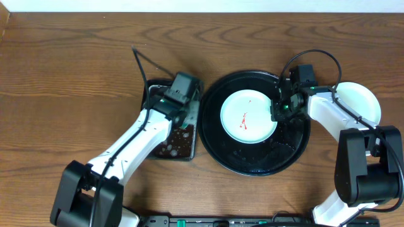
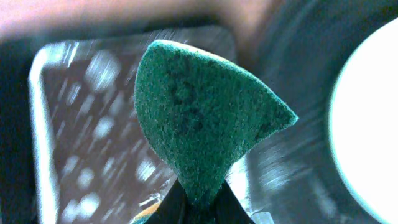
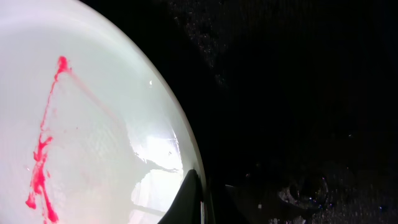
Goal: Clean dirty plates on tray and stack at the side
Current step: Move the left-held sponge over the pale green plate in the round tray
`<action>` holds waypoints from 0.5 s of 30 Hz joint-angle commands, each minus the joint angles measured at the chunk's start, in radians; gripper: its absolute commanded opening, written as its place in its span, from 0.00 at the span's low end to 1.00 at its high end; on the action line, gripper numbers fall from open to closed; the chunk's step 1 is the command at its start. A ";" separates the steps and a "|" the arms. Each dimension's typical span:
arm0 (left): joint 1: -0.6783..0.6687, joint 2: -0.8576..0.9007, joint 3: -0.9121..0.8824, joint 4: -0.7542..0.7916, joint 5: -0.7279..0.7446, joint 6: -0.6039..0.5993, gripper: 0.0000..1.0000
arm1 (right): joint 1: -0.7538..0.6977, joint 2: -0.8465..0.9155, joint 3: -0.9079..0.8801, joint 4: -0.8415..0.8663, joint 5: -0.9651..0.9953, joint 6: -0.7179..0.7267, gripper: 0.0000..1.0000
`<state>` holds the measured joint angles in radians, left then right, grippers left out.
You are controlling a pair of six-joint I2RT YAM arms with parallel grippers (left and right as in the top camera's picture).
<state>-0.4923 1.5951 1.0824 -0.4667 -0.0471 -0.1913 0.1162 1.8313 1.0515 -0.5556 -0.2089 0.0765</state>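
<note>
**Operator:** Where did things stand on the left side?

**Coach:** Your left end effector [image 1: 180, 94] hung over the small rectangular tray [image 1: 173, 148], left of centre in the overhead view. It was clamped on the green sponge [image 2: 199, 118], which stuck up from the jaws as a folded wedge. That tray looked wet and spotted, so I judged the sponge was damp enough to wipe with.

**Operator:** And the plate?

**Coach:** It lay near the middle of the round tray [image 1: 252, 161], at the centre of the frame. The plate [image 1: 248, 116] was pale, and a thin red smear [image 1: 244, 120] ran down its middle. Your wipe needed to carry the sponge right, over the rim of the tray, and set a broad face flat on that streak. The point of the wedge would only have dragged the red about.

**Operator:** What was the right arm doing?

**Coach:** Your right end effector [image 1: 281, 104] had its jaws together, tips down at the plate's right edge. I could not tell whether they pressed on it. Bracing that edge would have been wise, since a shallow plate on a glossy tray would likely slide under the sponge.

**Operator:** And the stack?

**Coach:** A second plate [image 1: 363, 101], looking clean, sat on the table [image 1: 63, 75] at the far right.
</note>
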 commanded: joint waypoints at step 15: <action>-0.182 0.216 0.048 0.436 0.432 -0.365 0.07 | 0.049 0.034 -0.040 -0.025 -0.035 0.031 0.01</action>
<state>-0.6701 1.7447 1.1133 -0.0631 0.2649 -0.4782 0.1242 1.8313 1.0508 -0.5602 -0.2104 0.0990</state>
